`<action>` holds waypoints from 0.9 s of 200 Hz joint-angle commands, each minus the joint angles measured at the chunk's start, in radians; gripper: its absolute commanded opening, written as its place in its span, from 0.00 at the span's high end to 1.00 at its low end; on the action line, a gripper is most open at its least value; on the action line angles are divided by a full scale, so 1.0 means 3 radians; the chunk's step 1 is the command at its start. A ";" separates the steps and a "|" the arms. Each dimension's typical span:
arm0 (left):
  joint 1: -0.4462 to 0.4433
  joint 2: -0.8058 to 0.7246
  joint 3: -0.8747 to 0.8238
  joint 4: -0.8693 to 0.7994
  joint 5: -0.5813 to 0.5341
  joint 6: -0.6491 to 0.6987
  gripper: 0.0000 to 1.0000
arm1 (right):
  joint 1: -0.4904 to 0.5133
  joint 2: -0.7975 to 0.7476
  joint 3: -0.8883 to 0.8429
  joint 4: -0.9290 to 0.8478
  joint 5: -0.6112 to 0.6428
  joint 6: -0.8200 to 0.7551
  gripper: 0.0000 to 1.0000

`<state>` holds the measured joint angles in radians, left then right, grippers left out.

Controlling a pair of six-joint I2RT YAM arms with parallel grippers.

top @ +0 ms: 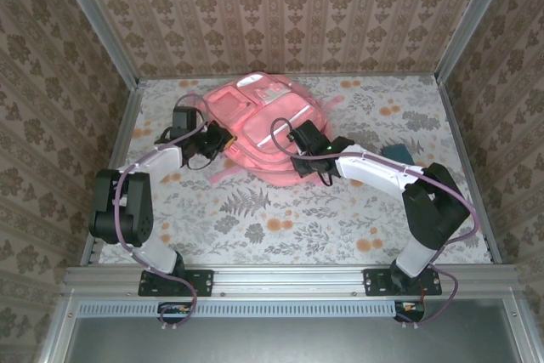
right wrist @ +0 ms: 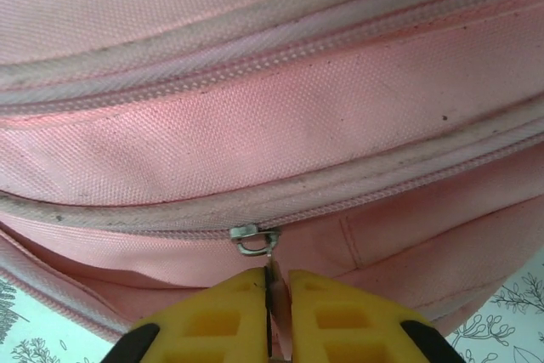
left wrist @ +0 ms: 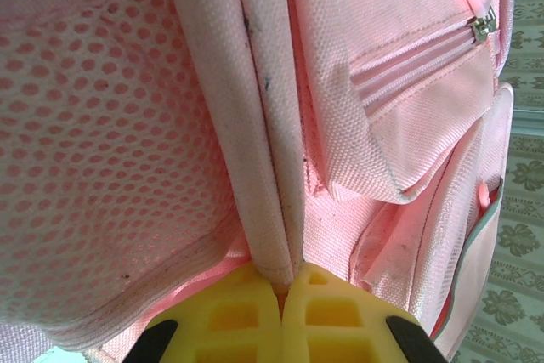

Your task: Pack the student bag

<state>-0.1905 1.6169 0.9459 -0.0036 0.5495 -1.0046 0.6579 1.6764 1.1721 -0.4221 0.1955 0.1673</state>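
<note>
The student bag [top: 259,121] lies at the middle of the counter's [top: 280,218] far edge. The left tool [left wrist: 280,291] is pinched tight on the bag's piped seam [left wrist: 255,125]. The right tool [right wrist: 274,276] is narrowed onto the tab of a zipper pull [right wrist: 257,241] on the bag's near side.

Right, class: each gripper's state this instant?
Left gripper: shut on the pale piped edge of the student bag.
Right gripper: closing on its zipper pull.

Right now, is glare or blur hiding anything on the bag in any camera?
Top external: the student bag is bright, its upper pockets still clearly visible. Left wrist: evenly lit, weave and mesh sharp up to the left gripper. Right wrist: sharp, the zipper pull clear between the fingers of the right gripper.
</note>
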 commanded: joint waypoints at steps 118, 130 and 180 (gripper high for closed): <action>0.0172 -0.1316 -0.0740 -0.0375 -0.0401 -0.0274 0.44 | 0.0518 0.0185 0.0501 0.0242 -0.1335 0.0722 1.00; 0.0080 -0.1391 -0.0835 -0.0313 -0.0338 -0.0384 0.46 | 0.0553 0.0249 0.0557 0.0289 -0.1394 0.0769 1.00; -0.0249 -0.1576 -0.1178 -0.0034 -0.0320 -0.0799 0.57 | 0.0619 0.0463 0.0784 0.0326 -0.1482 0.0873 1.00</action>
<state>-0.2337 1.1721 0.6285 -0.0853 0.4385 -1.1534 0.8337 1.7996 1.3514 -0.3626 -0.1959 0.3969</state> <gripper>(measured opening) 0.451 0.052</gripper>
